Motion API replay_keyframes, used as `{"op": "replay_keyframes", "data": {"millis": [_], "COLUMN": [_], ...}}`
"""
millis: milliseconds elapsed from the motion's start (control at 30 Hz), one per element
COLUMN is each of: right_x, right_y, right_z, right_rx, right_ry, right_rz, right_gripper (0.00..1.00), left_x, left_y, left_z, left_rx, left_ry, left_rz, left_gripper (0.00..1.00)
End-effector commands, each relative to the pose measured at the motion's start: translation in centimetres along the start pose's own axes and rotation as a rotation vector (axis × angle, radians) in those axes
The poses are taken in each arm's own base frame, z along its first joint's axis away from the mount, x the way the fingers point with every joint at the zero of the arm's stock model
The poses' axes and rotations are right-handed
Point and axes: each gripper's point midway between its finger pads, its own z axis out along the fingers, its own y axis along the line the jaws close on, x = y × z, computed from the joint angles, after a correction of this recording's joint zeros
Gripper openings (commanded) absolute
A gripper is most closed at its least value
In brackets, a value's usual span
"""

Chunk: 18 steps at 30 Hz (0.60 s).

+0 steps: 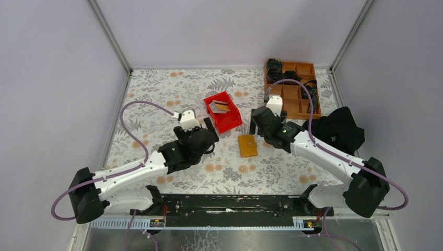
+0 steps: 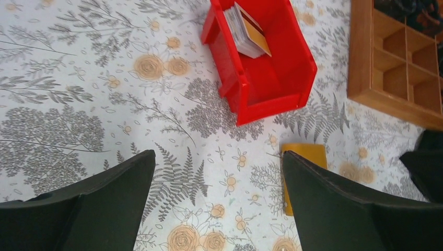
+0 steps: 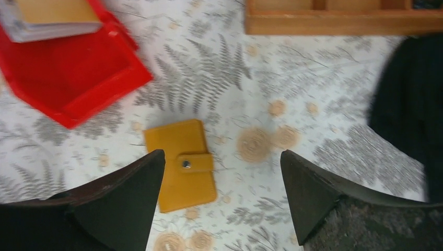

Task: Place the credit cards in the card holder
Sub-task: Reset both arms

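The card holder point(image 1: 247, 145) is a small tan-orange wallet lying flat on the floral cloth, closed with a snap strap in the right wrist view point(image 3: 180, 162). In the left wrist view point(image 2: 308, 152) it is partly hidden behind my finger. A stack of credit cards point(image 1: 221, 106), greyish with a tan face on top, leans inside the red bin point(image 2: 245, 31) point(image 3: 47, 21). My left gripper point(image 1: 211, 137) point(image 2: 218, 154) is open and empty, left of the holder. My right gripper point(image 1: 258, 132) point(image 3: 222, 152) is open and empty, just above the holder's right side.
The red bin point(image 1: 232, 121) point(image 2: 271, 99) point(image 3: 78, 89) stands behind the holder. An orange-brown compartment tray point(image 1: 295, 107) point(image 2: 386, 99) point(image 3: 339, 21) with dark items sits at the back right. A black cloth point(image 1: 339, 130) point(image 3: 412, 89) lies right of it. Walls enclose the table.
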Motion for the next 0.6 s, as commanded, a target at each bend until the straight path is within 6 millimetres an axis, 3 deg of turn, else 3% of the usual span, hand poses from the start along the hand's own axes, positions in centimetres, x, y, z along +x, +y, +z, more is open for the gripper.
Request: {"op": "replay_keyframes", "data": {"millis": [0, 167, 567], "right_x": [0.1, 1.3, 0.3], "right_y": [-4.4, -6.2, -7.9], "right_z": [-1.4, -2.3, -4.3], "right_rx": [0.218, 0.242, 0.195], "right_ry": [-0.011, -0.013, -0.114], "right_rz": [0.029, 0.05, 0.075], "right_gripper": [0.89, 0.9, 0.89], "left_x": [-2.3, -2.5, -2.6], "left_y": [2.6, 4.2, 8.4], "left_z": [-0.4, -1.1, -2.9], "left_rx": [-0.088, -0.109, -0.182], "left_ry": [-0.12, -0.132, -0.141], "left_rz": [0.024, 0.037, 0.008], "left_gripper": [1.0, 1.0, 1.0]}}
